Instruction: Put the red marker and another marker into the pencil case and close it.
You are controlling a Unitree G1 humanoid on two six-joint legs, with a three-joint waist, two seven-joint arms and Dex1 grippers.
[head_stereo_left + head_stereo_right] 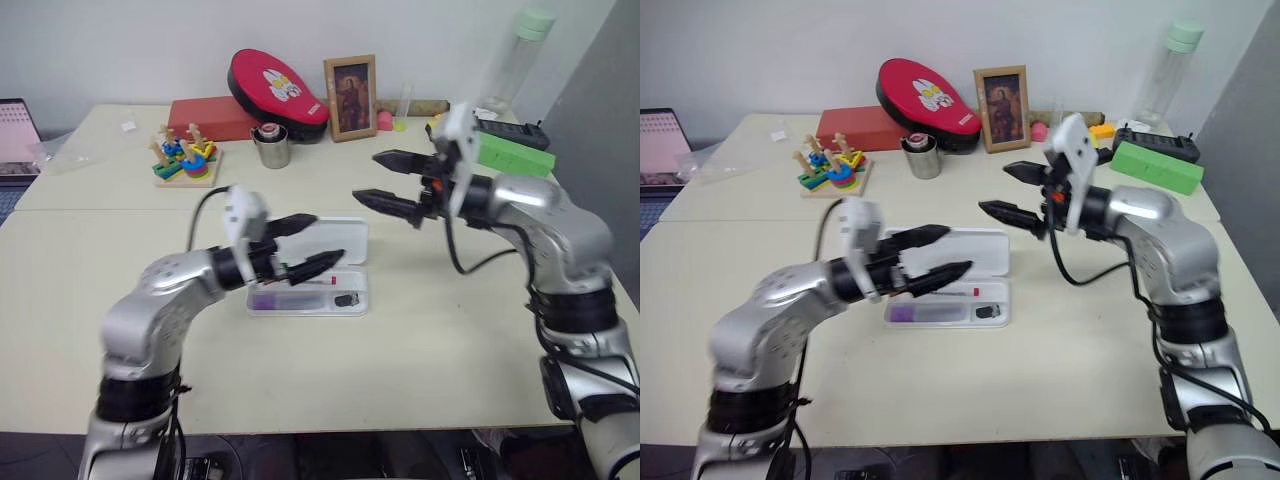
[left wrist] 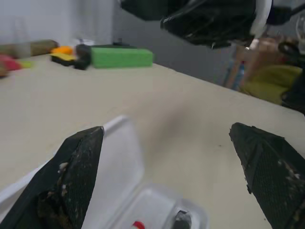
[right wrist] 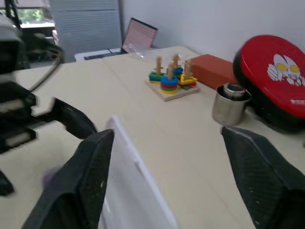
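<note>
The pencil case [image 1: 356,290] lies open in the middle of the table, its white lid [image 1: 345,240] folded back on the far side. In its tray lie the lilac marker [image 1: 270,298], the red marker [image 1: 956,293] with its red end showing, and a small black object [image 1: 346,299]. My left gripper [image 1: 328,238] hangs open just above the case with nothing between its fingers. To the right and higher, my right gripper [image 1: 365,178] is open and empty, pointing left over the lid. The lid [image 3: 138,176] rises between its fingers in the right wrist view.
Along the back stand a ring-stacking toy [image 1: 183,158], a red box [image 1: 210,117], a red round pad [image 1: 278,87], a metal cup [image 1: 271,146], a photo frame [image 1: 350,97], a green box [image 1: 515,153] and a tall bottle [image 1: 518,55]. A laptop [image 1: 15,135] sits far left.
</note>
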